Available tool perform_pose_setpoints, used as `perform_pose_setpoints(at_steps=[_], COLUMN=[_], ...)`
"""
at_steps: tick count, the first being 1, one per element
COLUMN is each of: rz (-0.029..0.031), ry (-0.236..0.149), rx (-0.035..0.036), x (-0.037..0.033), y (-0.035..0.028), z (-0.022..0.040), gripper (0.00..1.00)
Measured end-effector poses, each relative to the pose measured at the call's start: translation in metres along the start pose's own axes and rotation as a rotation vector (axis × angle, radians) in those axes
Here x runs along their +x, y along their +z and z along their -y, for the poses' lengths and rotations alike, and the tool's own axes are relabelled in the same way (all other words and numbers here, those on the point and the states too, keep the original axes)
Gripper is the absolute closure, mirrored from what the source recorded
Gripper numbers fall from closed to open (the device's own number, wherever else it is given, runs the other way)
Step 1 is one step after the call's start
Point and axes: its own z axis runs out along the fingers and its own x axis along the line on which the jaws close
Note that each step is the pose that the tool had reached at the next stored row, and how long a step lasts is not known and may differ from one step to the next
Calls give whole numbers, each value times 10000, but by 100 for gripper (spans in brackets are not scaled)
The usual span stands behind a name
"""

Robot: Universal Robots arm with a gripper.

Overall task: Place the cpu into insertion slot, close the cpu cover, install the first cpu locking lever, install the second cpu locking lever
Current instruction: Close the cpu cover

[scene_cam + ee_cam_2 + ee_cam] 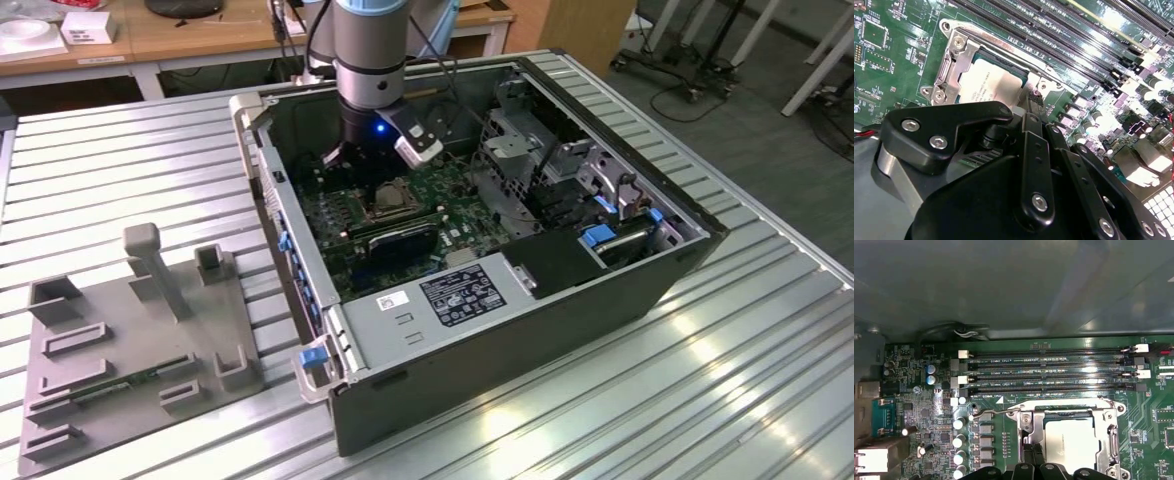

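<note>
My hand (1033, 454) sits low inside the open computer case (534, 330). Its fingers are drawn together with nothing that I can see between them, and the tips are right at the edge of the socket. Touching those tips, or just beside them, is the cpu cover (1107, 440), lying flat as a silver frame. Through its window, just past the tips, the cpu (1071, 442) sits squarely in the insertion slot (1069, 414).

From that I judge placing and cover-closing done, and the lever work to be the step in hand. A thin wire locking lever (991, 413) runs out from the socket's edge a little beyond the hand. I cannot tell whether it is caught under its hook.

As I read it, the next move calls for a small, accurate push on a lever, down and sideways under its catch, without scraping the cover or the board.

Farther from the hand lie the long memory slots (1049, 371). Well away, outside the case, a grey fixture (134, 340) rests on the bench (134, 170).
</note>
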Motion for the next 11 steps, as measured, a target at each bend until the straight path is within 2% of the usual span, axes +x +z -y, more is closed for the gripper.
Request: perform_pose_setpoints(at_steps=[9,11], rz=[2,1], ry=[0,0], rx=[-3,-2], x=[0,1], y=[6,27], z=[-11,-11], gripper=[89,89])
